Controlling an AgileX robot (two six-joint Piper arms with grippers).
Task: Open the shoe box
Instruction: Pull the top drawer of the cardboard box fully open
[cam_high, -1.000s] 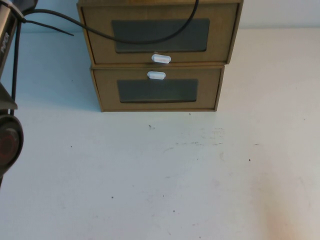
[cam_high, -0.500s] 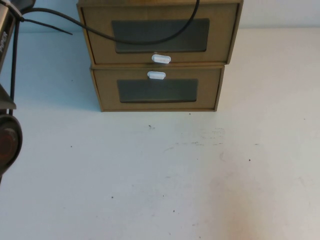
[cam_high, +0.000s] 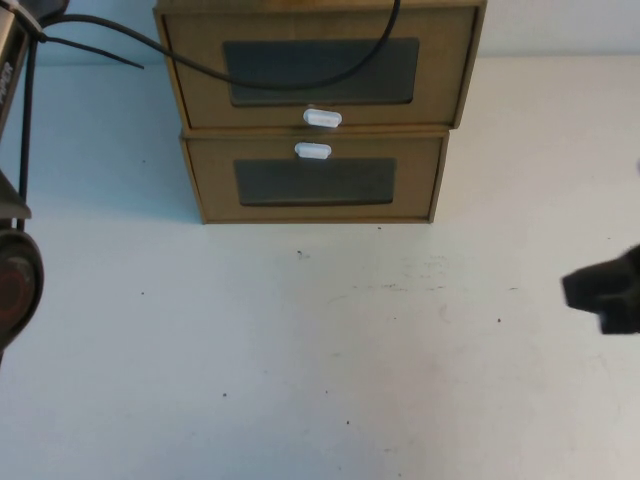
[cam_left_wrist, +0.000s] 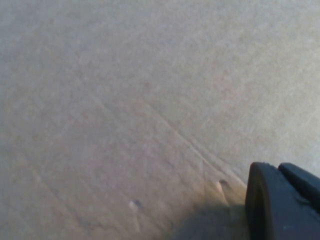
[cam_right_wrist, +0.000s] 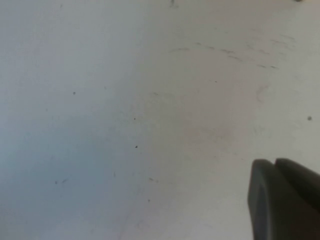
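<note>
The right gripper (cam_high: 585, 288) sits high over the table (cam_high: 300, 380) at the right edge of the high view, its dark tip pointing toward the middle. Its jaws are pressed fully together and hold nothing. The right wrist view shows the same thing close up: the right gripper (cam_right_wrist: 276, 167) has 2 dark fingers meeting along a seam, with only pale, speckled tabletop (cam_right_wrist: 125, 110) beneath.

The left gripper (cam_left_wrist: 278, 170) shows only in the left wrist view, also with 2 dark fingers closed against each other and empty. It hangs over a tan surface (cam_left_wrist: 125, 100) marked by a faint crease, and I cannot tell what that surface belongs to.

The high view shows the boxes. 2 brown boxes stand stacked at the far middle of the table, well apart from the right gripper. The lower shoe box (cam_high: 315, 195) and the upper shoe box (cam_high: 320, 25) both look closed, each with a dark window in its front. The lower handle (cam_high: 313, 151) and the upper handle (cam_high: 322, 118) are small, white and untouched. A black cable (cam_high: 290, 82) droops across the upper front. Part of the left arm (cam_high: 15, 280) fills the view's left edge.
</note>
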